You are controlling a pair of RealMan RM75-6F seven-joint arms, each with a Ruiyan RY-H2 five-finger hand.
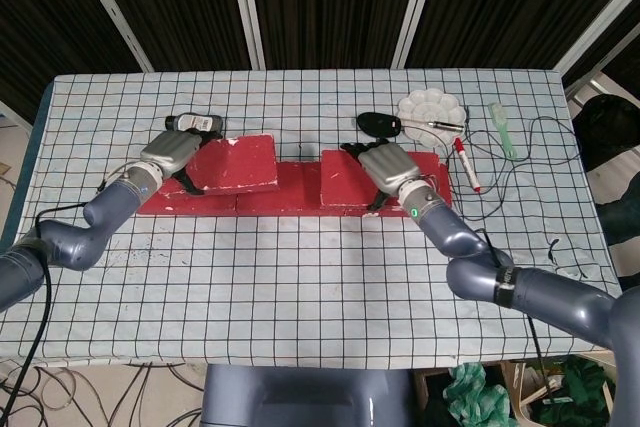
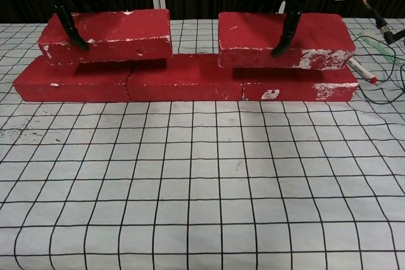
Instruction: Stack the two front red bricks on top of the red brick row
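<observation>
- Checked cloth (image 1: 320, 277) covers our table.
- Our left hand (image 1: 172, 153) grips a rough red brick (image 2: 107, 35) above the row (image 2: 183, 83).
- Our right hand (image 1: 388, 165) grips another chalk-scuffed block (image 2: 285, 39) there.

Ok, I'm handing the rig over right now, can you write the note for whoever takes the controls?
Left hand grips the left brick, held over the left part of the red brick row; the chest view shows a gap under it, and it looks slightly tilted.
Right hand grips the right brick, over the right part of the row; whether it is touching the row cannot be told.
Done: both front bricks are lifted and carried above the row.
Left: lower each flat onto the row, check alignment, then open both hands and withdraw.
</observation>
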